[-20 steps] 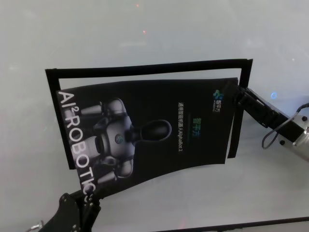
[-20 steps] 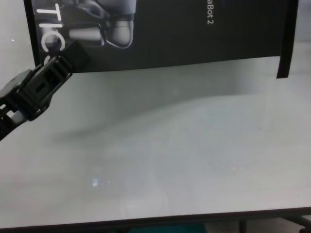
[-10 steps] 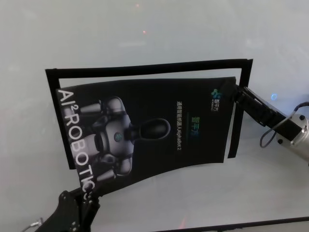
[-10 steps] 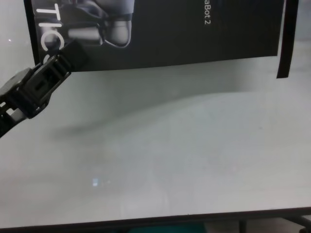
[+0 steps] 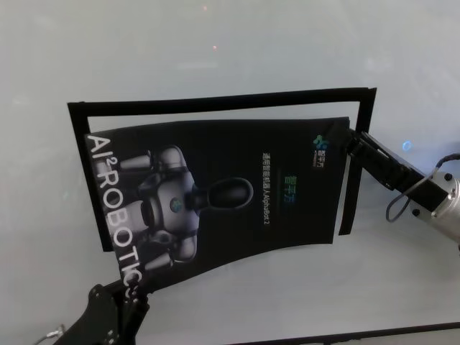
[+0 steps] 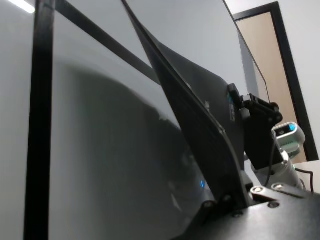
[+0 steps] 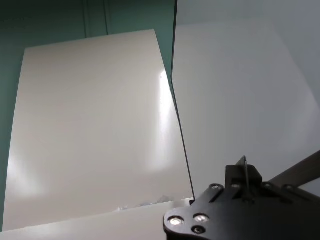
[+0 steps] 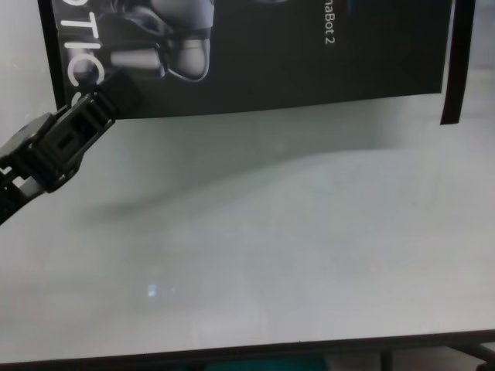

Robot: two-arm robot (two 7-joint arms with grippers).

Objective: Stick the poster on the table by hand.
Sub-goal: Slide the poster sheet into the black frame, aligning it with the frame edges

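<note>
Black glossy sheet: the poster [image 5: 223, 190] is held above the white table [image 5: 215, 43], bowed, with its printed face up and the lettering "AI² ROBOTICS" along the robot's left edge.
Position: the poster is seen over a frame of narrow black strips [image 5: 223, 103] laid on the table, skewed against it, so that its near-left corner overhangs the frame.
Underside: in the left wrist view the dark sheet of the poster [image 7: 95, 130] is shown, lifted off the table.
Left gripper [image 5: 126, 296]: it is closed on the poster at the near-left corner, by the end of the lettering; the clamped edge is shown in the chest view [image 8: 108, 93].
Right gripper [image 5: 350, 140]: it is closed on the poster at the far-right corner, beside the small logo.
</note>
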